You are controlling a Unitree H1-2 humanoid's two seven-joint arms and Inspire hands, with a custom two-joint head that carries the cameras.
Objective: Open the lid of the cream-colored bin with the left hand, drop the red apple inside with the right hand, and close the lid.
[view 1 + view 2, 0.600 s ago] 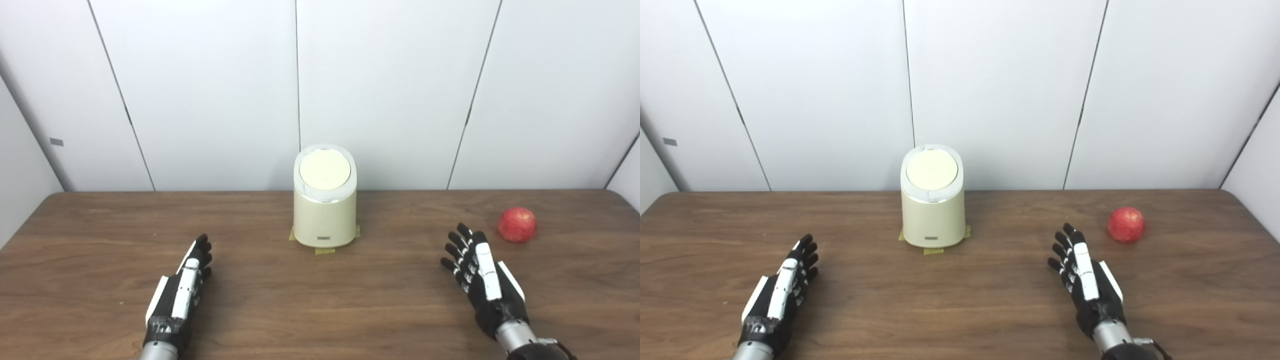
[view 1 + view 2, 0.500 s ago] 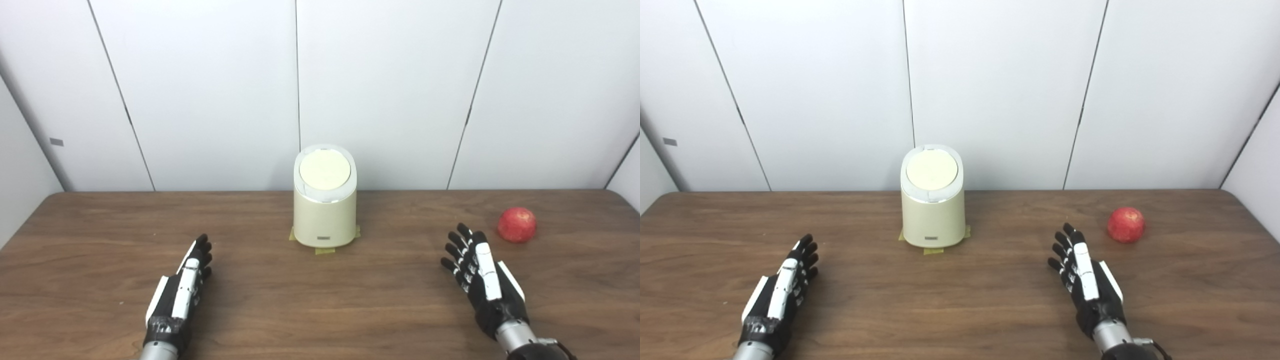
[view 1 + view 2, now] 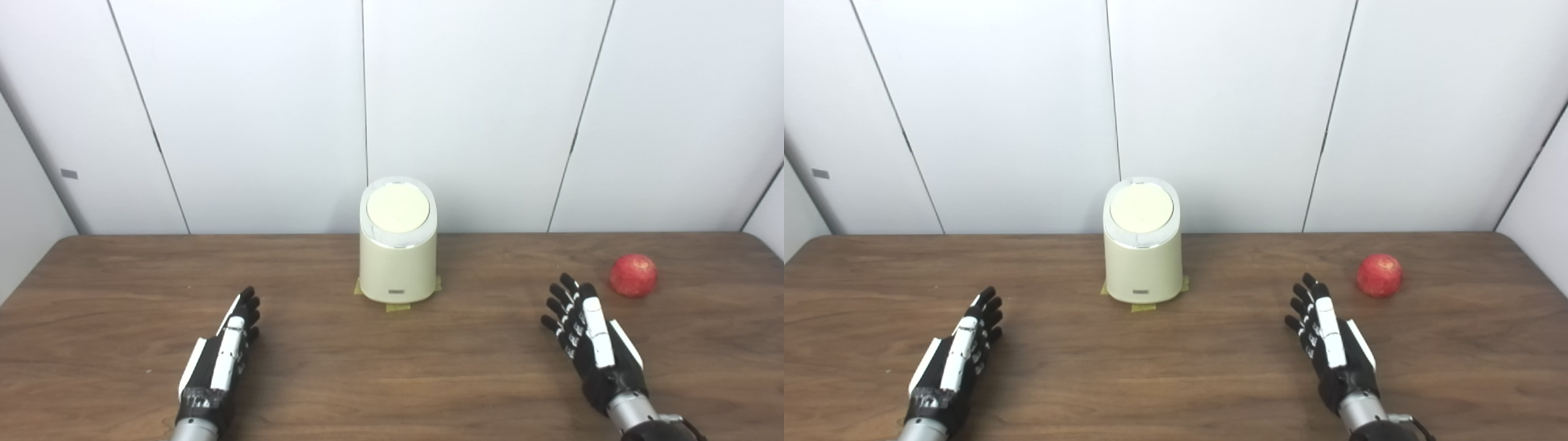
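While the bin stands upright at the back middle of the table with its lid down, the left hand hovers above the table, empty, fingers extended. The right hand is spread and holds nothing. The apple sits near it, to its right, untouched.

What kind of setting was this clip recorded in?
Probably a lab test booth, not a home: plain white wall panels enclose a dark wood-grain table, and the cream-colored lidded bin stands on yellow tape markers, with only a red apple besides.
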